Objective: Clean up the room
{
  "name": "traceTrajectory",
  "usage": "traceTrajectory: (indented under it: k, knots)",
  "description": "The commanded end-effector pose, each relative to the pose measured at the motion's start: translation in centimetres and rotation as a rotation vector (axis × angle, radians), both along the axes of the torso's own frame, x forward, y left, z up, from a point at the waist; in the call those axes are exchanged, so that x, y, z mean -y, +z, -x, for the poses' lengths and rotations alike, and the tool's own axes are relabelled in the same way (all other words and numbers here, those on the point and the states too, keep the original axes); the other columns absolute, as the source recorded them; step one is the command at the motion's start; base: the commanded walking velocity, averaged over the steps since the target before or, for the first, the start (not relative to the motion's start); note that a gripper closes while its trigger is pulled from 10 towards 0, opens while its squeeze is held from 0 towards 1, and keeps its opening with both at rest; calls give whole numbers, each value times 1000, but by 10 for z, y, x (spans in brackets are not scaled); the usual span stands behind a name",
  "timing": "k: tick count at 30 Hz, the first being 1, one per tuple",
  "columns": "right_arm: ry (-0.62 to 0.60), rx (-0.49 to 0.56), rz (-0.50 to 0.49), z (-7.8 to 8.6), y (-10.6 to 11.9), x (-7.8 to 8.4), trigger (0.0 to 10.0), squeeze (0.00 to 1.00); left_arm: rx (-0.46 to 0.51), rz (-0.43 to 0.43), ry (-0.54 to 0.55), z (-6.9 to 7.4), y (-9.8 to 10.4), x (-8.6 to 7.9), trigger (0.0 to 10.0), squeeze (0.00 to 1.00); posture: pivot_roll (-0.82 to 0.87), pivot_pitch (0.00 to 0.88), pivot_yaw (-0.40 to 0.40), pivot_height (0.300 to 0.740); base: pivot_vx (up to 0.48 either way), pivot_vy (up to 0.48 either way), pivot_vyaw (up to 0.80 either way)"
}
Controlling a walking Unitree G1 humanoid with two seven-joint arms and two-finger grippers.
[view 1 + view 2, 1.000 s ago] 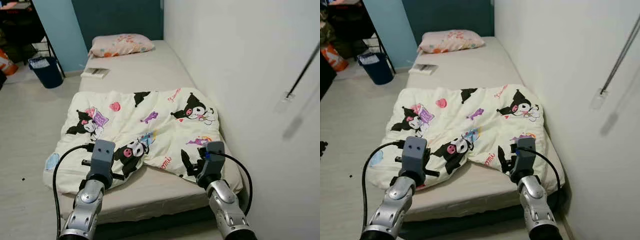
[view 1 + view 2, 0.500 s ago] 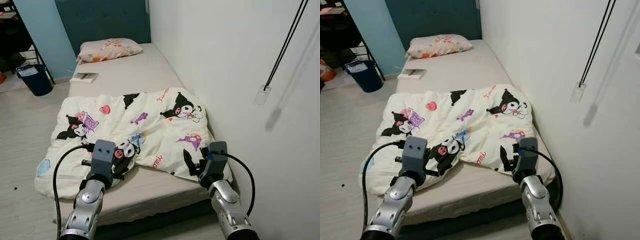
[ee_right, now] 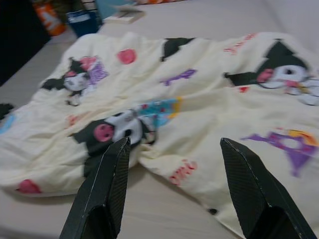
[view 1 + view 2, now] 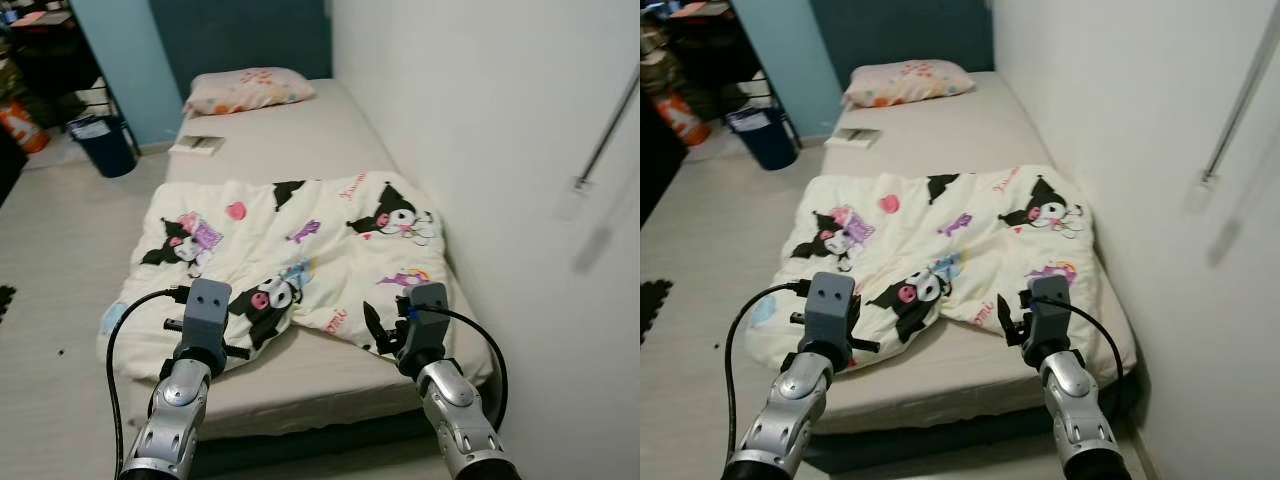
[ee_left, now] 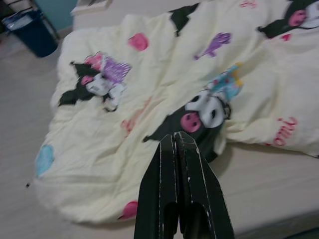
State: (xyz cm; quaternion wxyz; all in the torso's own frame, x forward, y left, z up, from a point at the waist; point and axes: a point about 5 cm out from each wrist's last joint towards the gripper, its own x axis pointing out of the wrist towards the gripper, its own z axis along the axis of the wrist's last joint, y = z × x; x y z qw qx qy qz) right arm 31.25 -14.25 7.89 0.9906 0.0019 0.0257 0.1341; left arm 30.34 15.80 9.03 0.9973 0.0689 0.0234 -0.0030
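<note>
While the robot stands at the foot of the bed, a white blanket with cartoon pictures lies crumpled across the near half of it. One side of the blanket hangs over the bed's edge toward the floor. The pillow sits at the far end, and a book lies on the bed near it. A blue bin stands on the floor to the left of the bed. The left gripper hangs just over the near edge of the blanket, with its jaws pressed together and holding nothing. The right gripper hangs over the near right part of the blanket, with its jaws spread wide and nothing between them. The blanket looks soft, puffy and light. It will probably bend and sag when it is lifted, so it cannot be pushed like a board. I think the best places to take hold are the two near corners or the near hem, one for each gripper, with a pinch on a thick fold so it does not slip out. The left jaws would need to open first. The near corners are hard to find, because folds tuck them under. The arms hide part of the near edge. The wrist views are a bit blurry.
</note>
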Motion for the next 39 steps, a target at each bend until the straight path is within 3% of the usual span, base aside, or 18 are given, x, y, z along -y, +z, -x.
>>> traceTrajectory:
  k: [1,12,20,28,29,39]
  knots:
    - [21,16,-9,2,1,-5,10000,0,-11,13,34,3,-3,-6,10000,0,-82,142,57,705,0,0,800]
    - [14,25,-19,3,1,-4,10000,0,-14,-18,46,2,-3,-8,10000,0,-82,138,59,705,0,0,800]
    - [-29,6,-60,3,0,3,10000,0,-4,-37,36,1,-1,-5,10000,0,-86,133,65,705,0,0,0]
    - [-27,8,-61,4,-1,2,10000,0,19,-35,54,0,3,-5,10000,0,-86,127,67,705,0,-442,0]
    - [-26,9,-63,4,0,2,10000,0,12,-5,67,0,2,-6,10000,0,-86,127,67,705,0,0,0]
    - [-14,18,-57,3,1,1,10000,0,33,3,113,0,2,-11,10000,0,-83,133,55,705,0,0,0]
